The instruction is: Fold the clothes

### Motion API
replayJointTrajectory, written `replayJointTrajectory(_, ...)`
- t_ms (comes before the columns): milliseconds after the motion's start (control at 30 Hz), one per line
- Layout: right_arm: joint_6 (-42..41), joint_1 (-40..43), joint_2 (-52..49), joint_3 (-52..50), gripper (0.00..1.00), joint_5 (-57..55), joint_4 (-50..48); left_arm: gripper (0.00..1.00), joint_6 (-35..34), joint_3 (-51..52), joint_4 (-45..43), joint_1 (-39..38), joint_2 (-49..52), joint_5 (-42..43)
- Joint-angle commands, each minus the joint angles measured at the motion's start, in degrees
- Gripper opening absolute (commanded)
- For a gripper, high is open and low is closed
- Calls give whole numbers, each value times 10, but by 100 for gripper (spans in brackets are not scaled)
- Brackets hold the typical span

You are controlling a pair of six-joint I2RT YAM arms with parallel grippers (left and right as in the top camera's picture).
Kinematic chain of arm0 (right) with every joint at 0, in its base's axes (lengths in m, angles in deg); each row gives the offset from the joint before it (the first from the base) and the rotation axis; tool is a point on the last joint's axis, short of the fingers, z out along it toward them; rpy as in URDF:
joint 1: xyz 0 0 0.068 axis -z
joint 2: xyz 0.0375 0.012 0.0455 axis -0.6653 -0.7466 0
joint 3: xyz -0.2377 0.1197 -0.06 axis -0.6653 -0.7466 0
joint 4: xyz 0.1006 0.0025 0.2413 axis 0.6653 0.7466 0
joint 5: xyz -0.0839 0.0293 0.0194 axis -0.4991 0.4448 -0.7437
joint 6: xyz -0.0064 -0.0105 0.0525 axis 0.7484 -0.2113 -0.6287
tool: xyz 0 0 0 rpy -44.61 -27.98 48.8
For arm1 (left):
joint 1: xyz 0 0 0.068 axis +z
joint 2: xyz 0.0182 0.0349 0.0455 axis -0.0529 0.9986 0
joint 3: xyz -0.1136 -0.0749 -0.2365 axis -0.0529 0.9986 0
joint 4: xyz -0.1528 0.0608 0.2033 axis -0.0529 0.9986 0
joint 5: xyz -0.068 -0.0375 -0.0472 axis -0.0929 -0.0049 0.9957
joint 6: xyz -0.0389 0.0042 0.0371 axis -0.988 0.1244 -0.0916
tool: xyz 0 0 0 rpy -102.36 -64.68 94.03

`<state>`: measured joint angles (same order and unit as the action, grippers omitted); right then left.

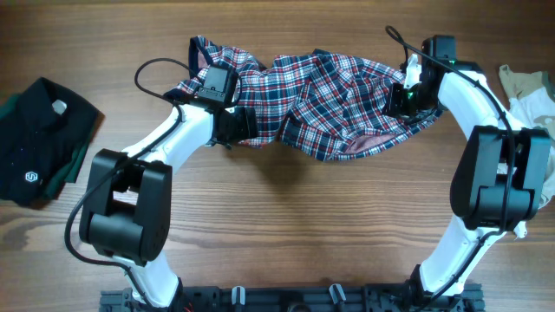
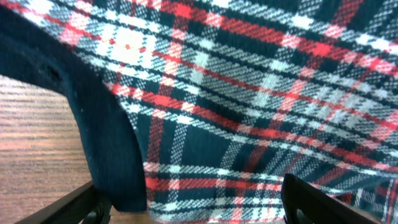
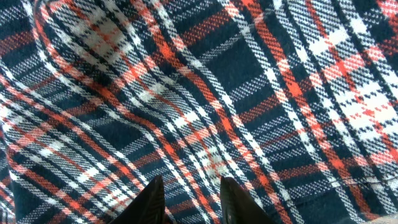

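The clothes, a red, navy and white plaid shirt (image 1: 321,100), lie crumpled across the far middle of the wooden table. My left gripper (image 1: 236,126) sits at the shirt's left end, over its lower edge. In the left wrist view it (image 2: 196,211) is open, its fingers (image 2: 314,199) wide apart, with plaid cloth and a navy trim band (image 2: 102,143) lying between them. My right gripper (image 1: 405,97) rests on the shirt's right end. In the right wrist view it (image 3: 191,202) stands open by a narrow gap, and plaid cloth (image 3: 205,106) fills the view beyond the fingertips.
A black garment (image 1: 39,143) with a small white logo and a green edge lies at the left edge of the table. A white and beige garment (image 1: 531,91) lies at the far right, beside the right arm. Bare wood (image 1: 295,217) stretches in front of the shirt.
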<state>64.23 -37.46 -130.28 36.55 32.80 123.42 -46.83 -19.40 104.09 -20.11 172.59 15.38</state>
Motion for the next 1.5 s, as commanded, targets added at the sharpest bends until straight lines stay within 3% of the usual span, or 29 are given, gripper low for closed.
replayJointTrajectory(0,12,-3,3,-2,31,7,-1,86,14,3,-3,12,5,-24)
replayJointTrajectory(300,12,-3,3,-2,35,7,-1,82,14,3,-14,22,15,-33)
replayJointTrajectory(400,12,-3,3,-3,35,7,-2,75,14,3,-13,22,15,-33)
replayJointTrajectory(433,12,-3,3,-2,35,7,-2,64,14,3,-12,22,16,-28)
replayJointTrajectory(500,12,-3,3,-2,36,7,-1,56,14,3,-11,22,16,-11)
replayJointTrajectory(633,12,-3,3,-2,37,7,-1,23,14,3,-11,22,16,-1)
replayJointTrajectory(733,12,-3,3,-2,38,7,-1,17,14,3,-11,22,16,-1)
replayJointTrajectory(767,12,-3,3,-2,38,7,-1,6,14,3,-10,22,16,-1)
replayJointTrajectory(933,12,-3,8,-1,34,7,6,4,14,-20,-15,30,-16,28)
replayJointTrajectory(1033,10,-3,69,6,32,7,21,4,14,-61,-16,45,-90,40)
replayJointTrajectory(1133,-6,-3,148,6,36,7,47,4,30,-90,-21,54,-161,42)
replayJointTrajectory(1267,-9,-3,181,5,43,66,115,4,45,-92,-87,54,-212,42)
replayJointTrajectory(1467,-38,-21,181,-63,43,133,127,4,74,-94,-210,54,-214,69)
